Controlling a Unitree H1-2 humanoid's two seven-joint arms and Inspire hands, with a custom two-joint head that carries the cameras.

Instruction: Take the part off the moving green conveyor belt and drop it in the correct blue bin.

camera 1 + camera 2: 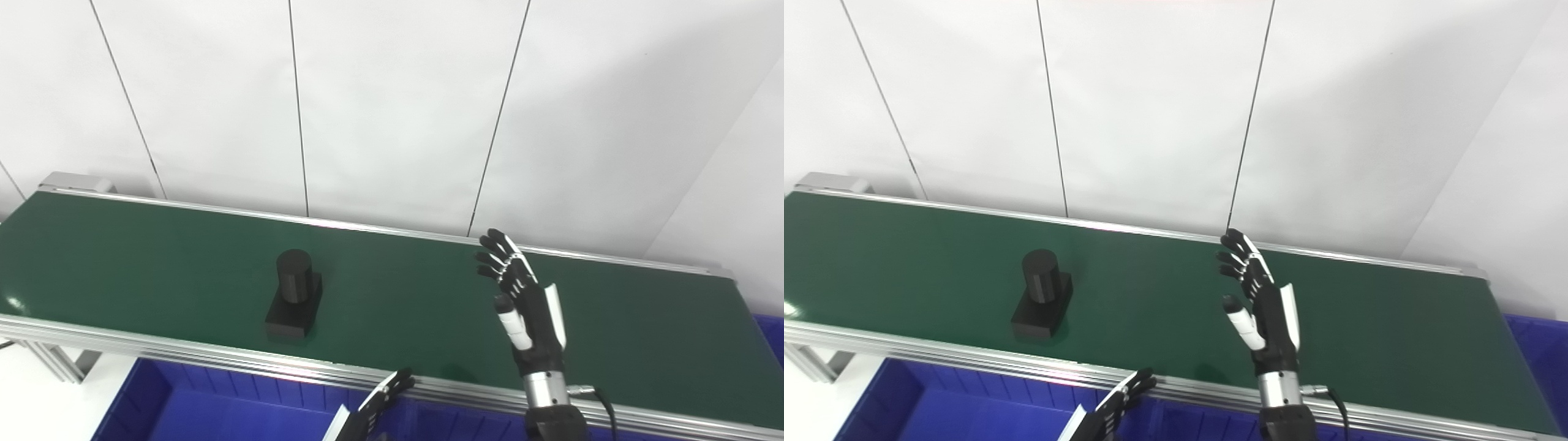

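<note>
White wall panels back the green conveyor belt [429,300]; right hand [527,306] waits, fingers spread and empty, for the black cylinder-on-block part [295,294]; left hand [383,398] unclear.

Count: one black part [294,294], one green belt [153,257], two blue bins [202,404] [773,337], two hands [527,300] [383,398].
</note>
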